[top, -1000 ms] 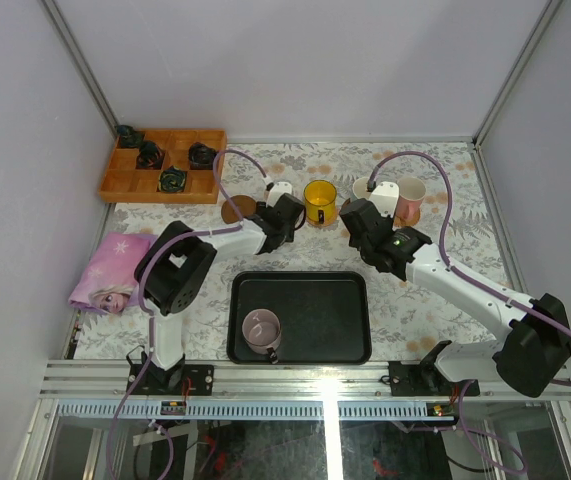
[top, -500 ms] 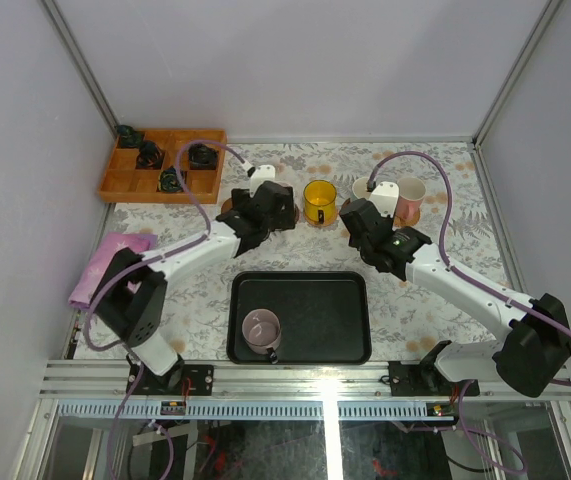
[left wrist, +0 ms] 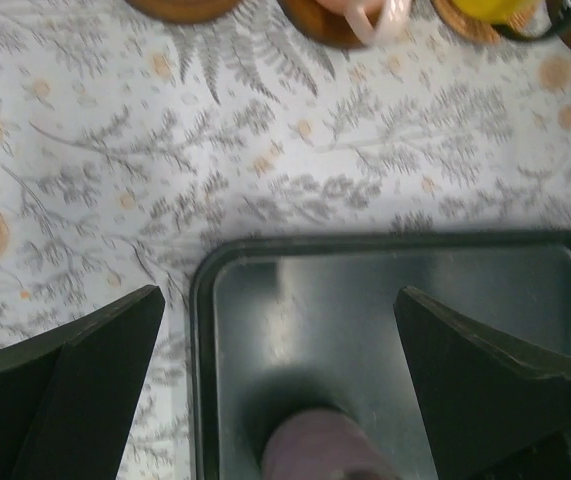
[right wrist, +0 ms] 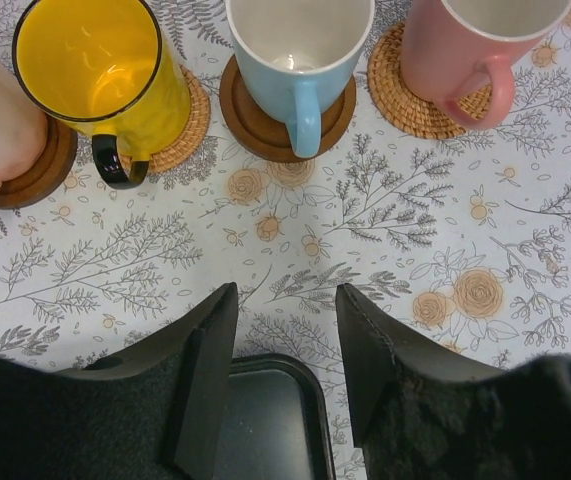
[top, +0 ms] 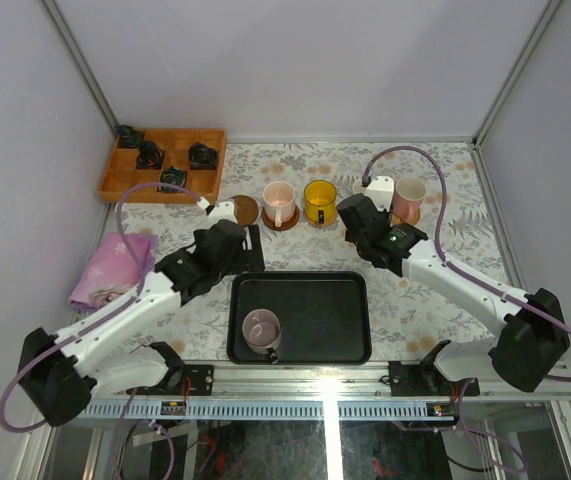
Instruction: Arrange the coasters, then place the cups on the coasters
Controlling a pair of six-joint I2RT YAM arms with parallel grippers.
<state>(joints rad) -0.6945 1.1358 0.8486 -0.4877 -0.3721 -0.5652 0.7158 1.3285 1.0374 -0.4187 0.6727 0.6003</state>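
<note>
Wide open and empty: the left gripper [left wrist: 277, 300], up over the far left corner of the black tray [top: 315, 300]. Inside that tray, near its left front, one purple-grey cup [top: 261, 330], not yet on a mat of its own. Partly open and empty too: the right gripper [right wrist: 287, 295], over the flowery table [right wrist: 485, 290], just past the tray's far edge. Lined up beyond it, four cups sitting on coasters [right wrist: 255, 125]: white cup with pink handle [top: 278, 203], yellow cup [right wrist: 90, 70], blue-handled cup [right wrist: 300, 40], pink cup [right wrist: 475, 50]. At the left end of that row, one bare coaster [top: 241, 209], brown and round. In the far left corner, a wooden box [top: 125, 182] with small black things inside. Near the left edge, a pink cloth [top: 110, 270].
</note>
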